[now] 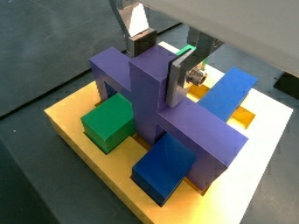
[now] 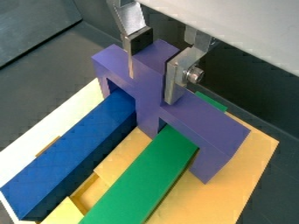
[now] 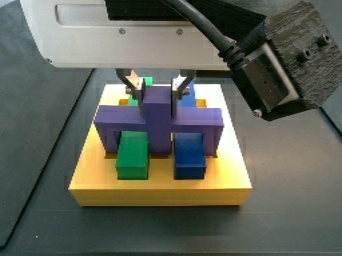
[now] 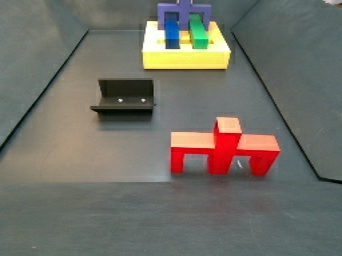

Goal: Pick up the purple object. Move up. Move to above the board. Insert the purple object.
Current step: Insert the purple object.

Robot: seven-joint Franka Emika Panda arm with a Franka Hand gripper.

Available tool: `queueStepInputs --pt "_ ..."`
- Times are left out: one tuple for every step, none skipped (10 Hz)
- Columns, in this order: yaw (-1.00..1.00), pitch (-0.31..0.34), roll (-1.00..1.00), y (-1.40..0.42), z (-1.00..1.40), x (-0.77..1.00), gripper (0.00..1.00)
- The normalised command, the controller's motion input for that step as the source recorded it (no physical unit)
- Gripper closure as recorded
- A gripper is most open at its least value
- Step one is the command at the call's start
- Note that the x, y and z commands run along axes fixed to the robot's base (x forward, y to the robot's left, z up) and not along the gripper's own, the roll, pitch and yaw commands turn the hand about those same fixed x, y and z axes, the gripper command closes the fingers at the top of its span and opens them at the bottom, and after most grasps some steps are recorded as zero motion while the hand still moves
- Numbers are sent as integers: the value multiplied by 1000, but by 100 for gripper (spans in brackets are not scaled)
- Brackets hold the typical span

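One side view adds red piece point(image 4: 223, 148), fixture point(image 4: 124, 96); gripper point(image 1: 160, 54) unseen there.

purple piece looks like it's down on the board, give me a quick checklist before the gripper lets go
1. Gripper at the stem of the purple piece: ok, fingers flank it in both wrist views.
2. Piece upright: ok, it stands square in a side view.
3. Piece straddles the green bar and blue bar: ok.
4. Legs fully seated in the board: cannot tell, the feet are hidden.
5. Red piece and fixture clear of the board: ok.
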Motion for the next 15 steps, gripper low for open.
queueStepInputs --pt "40 0 -153 0 -389 0 100" --pt "63 0 -60 -326 -3 0 100" --pt "89 0 -3 -371 0 0 100" --pt "0 0 -56 -60 369 0 100" --pt "83 0 -66 0 326 0 100" --pt "94 0 -113 34 229 0 100" --pt "89 0 -114 151 -83 0 100" --pt "106 -16 -263 203 -294 0 100" --pt "134 1 -303 0 -46 29 100" --pt "123 31 -367 0 0 123 100" --pt "117 26 -387 0 66 131 100" --pt "106 17 -403 0 97 97 100" --pt "91 3 -426 57 17 23 100" --pt "77 0 -397 197 0 0 100" --pt "40 -51 -270 223 -149 -106 100"
